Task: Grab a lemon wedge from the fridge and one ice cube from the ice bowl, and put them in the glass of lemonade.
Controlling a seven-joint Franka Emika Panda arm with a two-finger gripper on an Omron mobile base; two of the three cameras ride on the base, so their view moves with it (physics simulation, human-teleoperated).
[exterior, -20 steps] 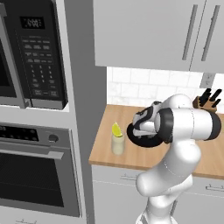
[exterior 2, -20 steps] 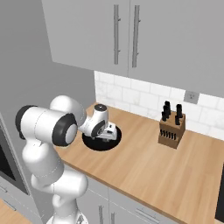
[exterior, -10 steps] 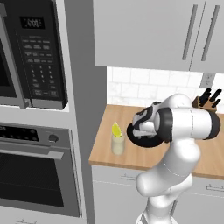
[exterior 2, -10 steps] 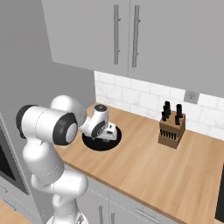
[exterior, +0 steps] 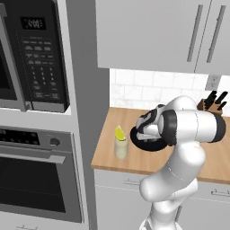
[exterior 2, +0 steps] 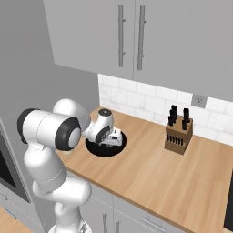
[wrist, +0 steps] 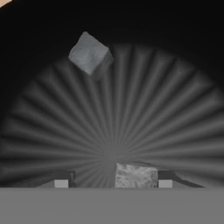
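Observation:
My gripper point(wrist: 113, 181) reaches down inside the black ice bowl point(wrist: 175, 109), jaws apart. One ice cube point(wrist: 135, 176) lies between the fingertips, against the right one and clear of the left. A second ice cube point(wrist: 89, 54) rests farther off in the bowl. In the right base view the gripper point(exterior 2: 113, 140) hangs over the ice bowl point(exterior 2: 97, 150) on the wooden counter. The glass of lemonade point(exterior: 120, 148) stands left of the ice bowl point(exterior: 144, 146), with the lemon wedge point(exterior: 119, 133) sticking out of its top. The fridge is out of view.
A knife block point(exterior 2: 178, 135) stands at the back of the counter point(exterior 2: 150, 177) near the tiled wall. A microwave point(exterior: 38, 54) and a wall oven point(exterior: 36, 179) sit in the tall unit to the left. Cabinets point(exterior 2: 127, 36) hang overhead.
The jaws have narrowed around the ice cube in the bowl. The arm and hand have hardly moved.

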